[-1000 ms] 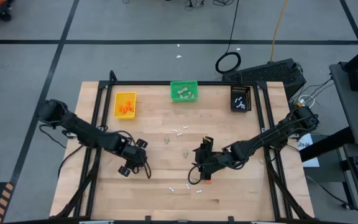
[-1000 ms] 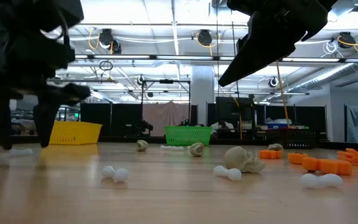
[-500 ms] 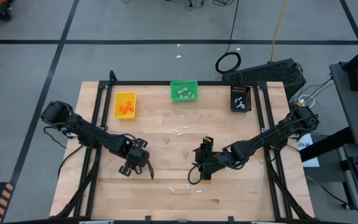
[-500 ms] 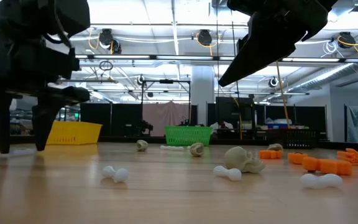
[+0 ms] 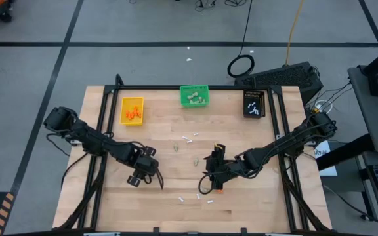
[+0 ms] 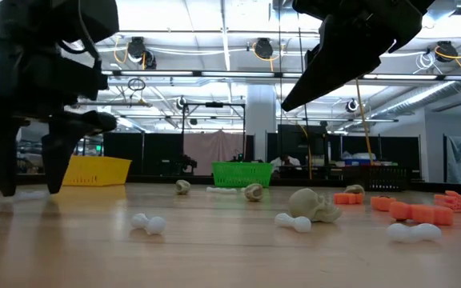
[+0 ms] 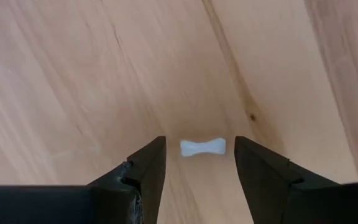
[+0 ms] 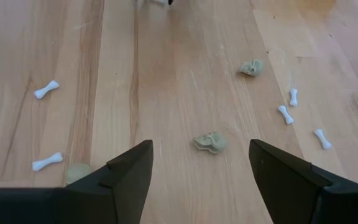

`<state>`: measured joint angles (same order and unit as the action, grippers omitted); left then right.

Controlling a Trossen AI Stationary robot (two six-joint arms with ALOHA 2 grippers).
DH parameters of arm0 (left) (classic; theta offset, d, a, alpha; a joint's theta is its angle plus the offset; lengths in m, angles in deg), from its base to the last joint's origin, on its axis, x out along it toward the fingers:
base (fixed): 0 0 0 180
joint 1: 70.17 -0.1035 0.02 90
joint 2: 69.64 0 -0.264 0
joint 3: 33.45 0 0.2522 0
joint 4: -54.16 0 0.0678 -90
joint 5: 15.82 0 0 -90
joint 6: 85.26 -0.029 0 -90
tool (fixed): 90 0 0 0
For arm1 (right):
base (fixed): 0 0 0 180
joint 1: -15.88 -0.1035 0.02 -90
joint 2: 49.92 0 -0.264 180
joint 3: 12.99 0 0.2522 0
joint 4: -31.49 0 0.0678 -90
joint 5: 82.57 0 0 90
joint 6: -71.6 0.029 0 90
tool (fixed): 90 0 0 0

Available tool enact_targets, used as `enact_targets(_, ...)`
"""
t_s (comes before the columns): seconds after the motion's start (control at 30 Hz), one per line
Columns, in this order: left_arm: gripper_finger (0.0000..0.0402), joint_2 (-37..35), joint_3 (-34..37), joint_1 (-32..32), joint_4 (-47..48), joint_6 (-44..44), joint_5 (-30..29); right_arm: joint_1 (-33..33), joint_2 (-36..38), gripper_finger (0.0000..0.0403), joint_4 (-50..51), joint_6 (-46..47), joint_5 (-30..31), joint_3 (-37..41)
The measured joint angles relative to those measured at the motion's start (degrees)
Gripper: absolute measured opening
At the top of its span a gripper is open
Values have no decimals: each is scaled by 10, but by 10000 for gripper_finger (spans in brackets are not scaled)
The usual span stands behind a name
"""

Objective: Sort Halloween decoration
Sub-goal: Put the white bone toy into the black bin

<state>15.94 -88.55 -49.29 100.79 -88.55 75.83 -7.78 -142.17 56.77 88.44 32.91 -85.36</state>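
Observation:
My left gripper [image 5: 157,182] is open and low over the table's near-left middle. One thin white stick [image 7: 202,147] lies flat on the wood between its fingertips; whether they touch it I cannot tell. In the low view its fingers [image 6: 29,190] reach down to the table. My right gripper [image 5: 205,176] hangs open above the table's centre. A beige-grey lump [image 8: 210,142] lies ahead of it, between its fingers. More white sticks [image 5: 190,138], lumps [image 5: 176,149] and orange bits [image 6: 422,212] lie loose on the wood.
Along the far edge stand a yellow bin [image 5: 132,110] with orange bits, a green bin [image 5: 194,96] with lumps and a black bin [image 5: 254,103] with white sticks. White sticks [image 5: 197,195] lie near the near edge. A black frame [image 5: 104,131] borders the table.
My left gripper has kept its place over the white stick, staying open. The right arm and the loose pieces have kept still.

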Motion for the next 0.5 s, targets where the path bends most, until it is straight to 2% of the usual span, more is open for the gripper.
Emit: enact_targets(0.5,183,17,-1,6,-6,48,-1,0,0,251,0,0,0,0)
